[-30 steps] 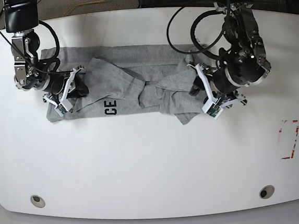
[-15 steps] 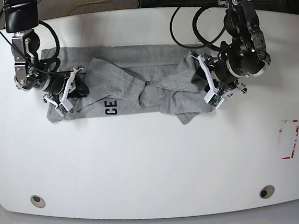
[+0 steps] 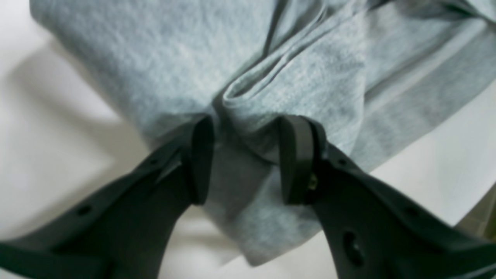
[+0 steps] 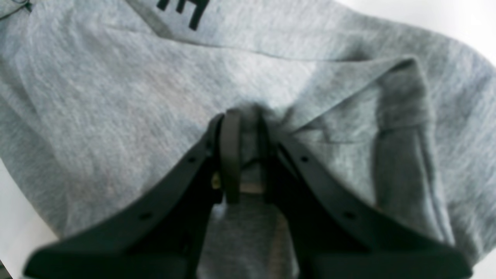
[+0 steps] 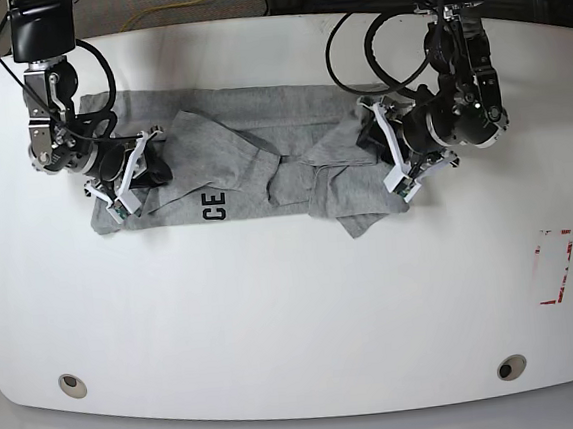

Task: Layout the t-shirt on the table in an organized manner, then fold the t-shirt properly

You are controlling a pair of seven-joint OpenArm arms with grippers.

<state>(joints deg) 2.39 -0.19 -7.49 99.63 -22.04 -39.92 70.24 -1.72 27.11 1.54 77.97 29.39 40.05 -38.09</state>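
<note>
The t-shirt [image 5: 253,172] lies bunched on the surface [image 5: 295,314]. The right pincer [image 4: 246,155] pinches one end's fold as an anchor; the left pincer [image 3: 246,155], jaws parted around a ridge, seems not yet clamped.

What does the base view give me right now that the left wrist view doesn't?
Only the base view shows the whole crumpled t-shirt with its black lettering, the right gripper at its other end, and the table's red mark and grommets. Only the left wrist view shows the left gripper jaws apart, with a bunched fold of cloth between them. Both show the grey shirt on the white table.
</note>
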